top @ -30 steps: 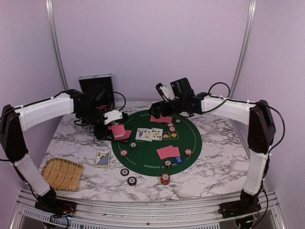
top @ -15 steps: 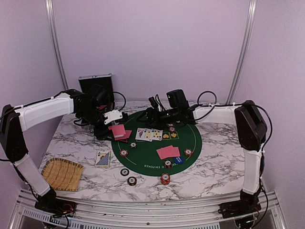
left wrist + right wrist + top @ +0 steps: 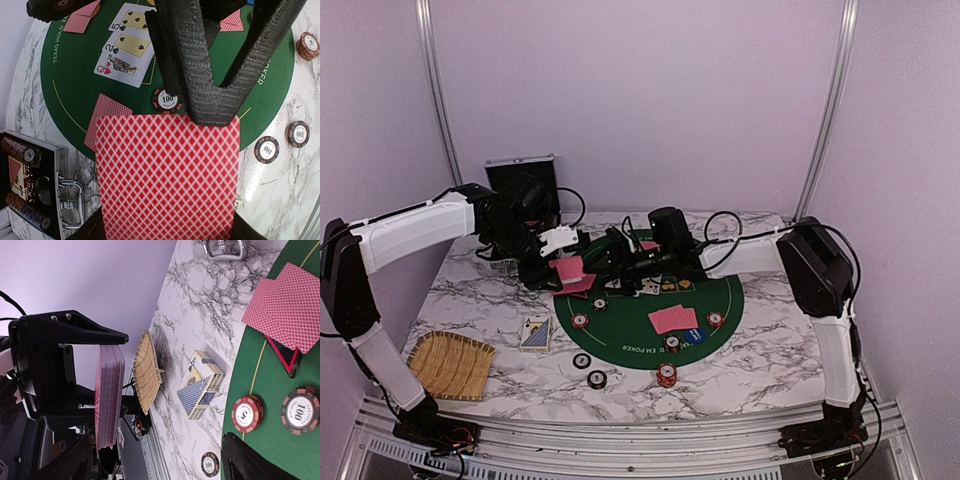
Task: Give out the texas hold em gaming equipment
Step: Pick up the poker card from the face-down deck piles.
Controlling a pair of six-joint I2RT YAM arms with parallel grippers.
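My left gripper (image 3: 560, 262) is shut on a deck of red-backed playing cards (image 3: 167, 175) at the left edge of the green mat (image 3: 720, 300). My right gripper (image 3: 607, 256) has reached across to it and stands open, its black fingers (image 3: 200, 65) just over the deck's far edge. In the right wrist view the deck (image 3: 110, 395) shows edge-on in front of my open right gripper (image 3: 159, 440). Face-up cards (image 3: 127, 47), red-backed pairs (image 3: 673, 319) and poker chips (image 3: 580, 321) lie on the mat. A blue dealer button (image 3: 695, 335) lies near its front.
A woven straw tray (image 3: 450, 365) sits at the front left, with a blue card box (image 3: 535, 333) beside it. The open silver case (image 3: 520, 175) stands at the back left. Loose chips (image 3: 596, 379) lie on the marble in front of the mat.
My right arm has swung left across the mat to the deck, its jaws narrowing slightly. The left arm and the deck have stayed put.
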